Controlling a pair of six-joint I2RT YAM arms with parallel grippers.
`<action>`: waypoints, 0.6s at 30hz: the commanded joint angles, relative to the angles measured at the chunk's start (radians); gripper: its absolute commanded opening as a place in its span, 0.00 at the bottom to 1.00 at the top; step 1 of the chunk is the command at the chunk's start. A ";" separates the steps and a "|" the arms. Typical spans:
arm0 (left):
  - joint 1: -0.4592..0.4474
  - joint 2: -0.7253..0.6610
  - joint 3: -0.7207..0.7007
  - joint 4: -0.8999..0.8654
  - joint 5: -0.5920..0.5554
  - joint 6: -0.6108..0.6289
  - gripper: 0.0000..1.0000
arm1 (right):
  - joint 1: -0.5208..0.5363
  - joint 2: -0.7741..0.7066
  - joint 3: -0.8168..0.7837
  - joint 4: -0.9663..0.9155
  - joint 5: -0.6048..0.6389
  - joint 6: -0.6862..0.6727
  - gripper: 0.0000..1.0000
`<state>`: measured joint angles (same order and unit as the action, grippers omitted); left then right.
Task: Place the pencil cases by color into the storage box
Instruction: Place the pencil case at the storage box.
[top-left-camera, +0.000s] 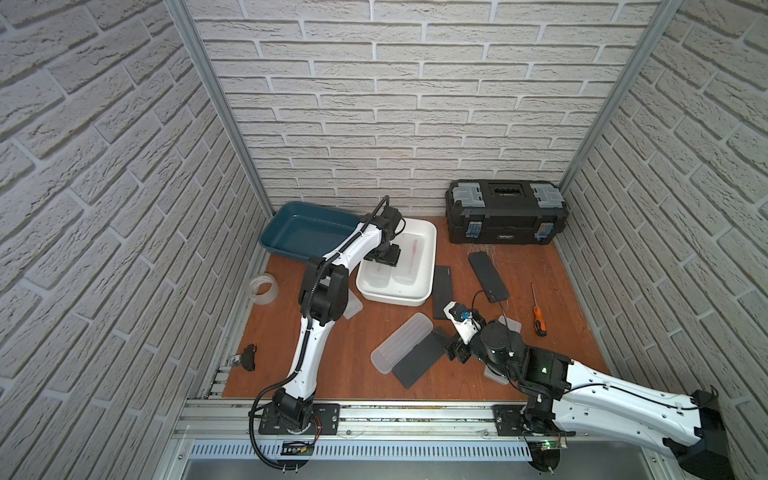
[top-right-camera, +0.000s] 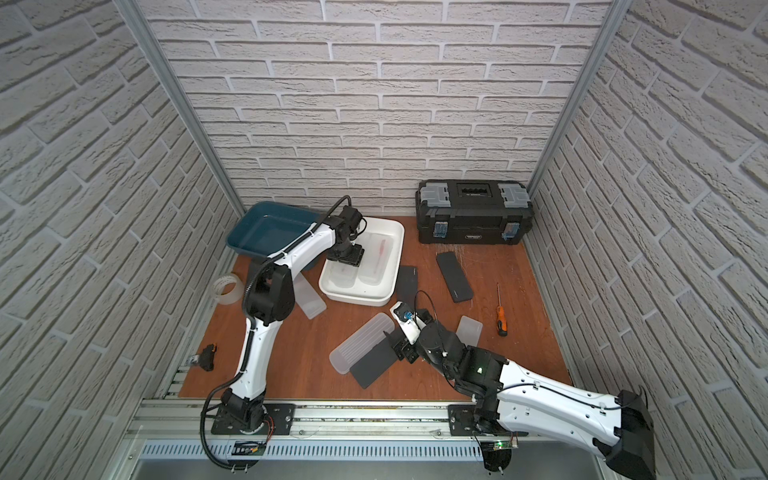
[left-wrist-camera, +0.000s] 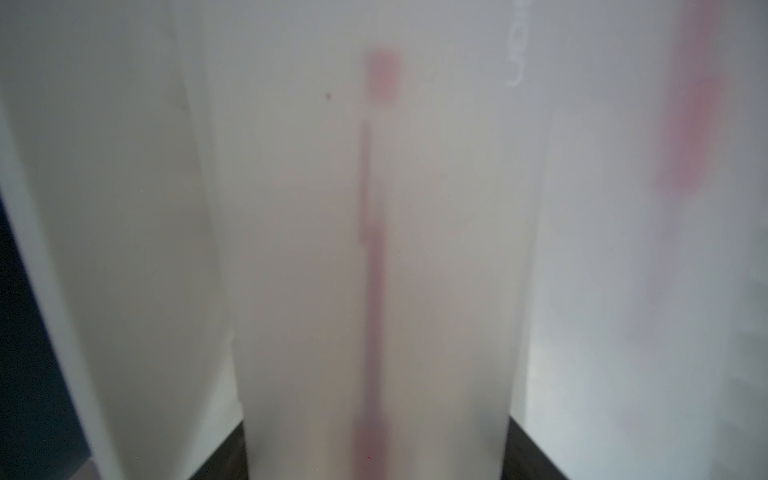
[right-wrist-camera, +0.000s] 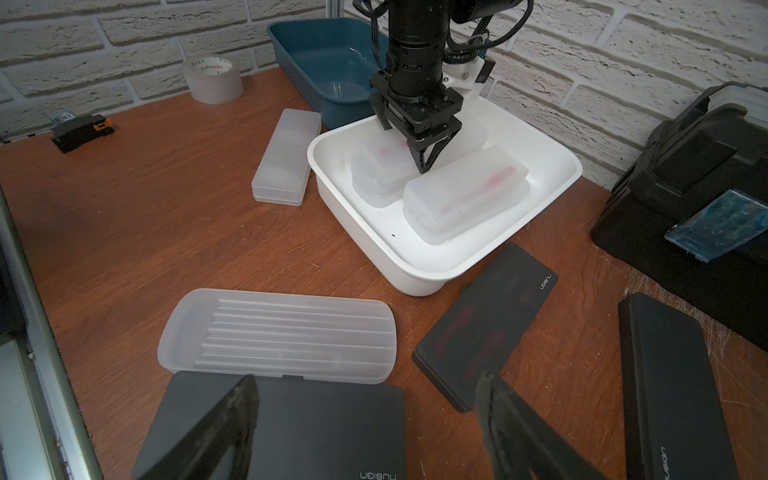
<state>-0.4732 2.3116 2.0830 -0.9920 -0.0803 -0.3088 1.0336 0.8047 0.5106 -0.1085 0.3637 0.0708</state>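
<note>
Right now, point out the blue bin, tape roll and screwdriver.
blue bin (top-left-camera: 305, 235), in a top view, on its bare floor.
tape roll (top-left-camera: 266, 296), in a top view, on its near outer wall.
screwdriver (top-left-camera: 538, 318), in a top view, on its orange handle.

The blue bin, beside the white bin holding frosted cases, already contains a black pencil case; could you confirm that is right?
Not quite: the blue bin is empty, as the right wrist view shows. It does stand beside the white bin holding frosted cases, but the black cases all lie on the table.
</note>
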 joint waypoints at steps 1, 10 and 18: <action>0.018 -0.051 -0.021 0.018 0.005 0.018 0.66 | 0.008 0.032 0.024 0.074 0.008 0.006 0.83; 0.039 -0.027 -0.034 0.044 0.032 0.020 0.70 | 0.008 0.075 0.065 0.017 0.037 0.083 0.84; 0.037 -0.036 -0.007 0.076 0.016 0.032 0.92 | 0.003 0.156 0.159 -0.126 0.033 0.205 0.86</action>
<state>-0.4389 2.3066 2.0647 -0.9424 -0.0555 -0.2977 1.0340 0.9436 0.6304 -0.1844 0.3889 0.2081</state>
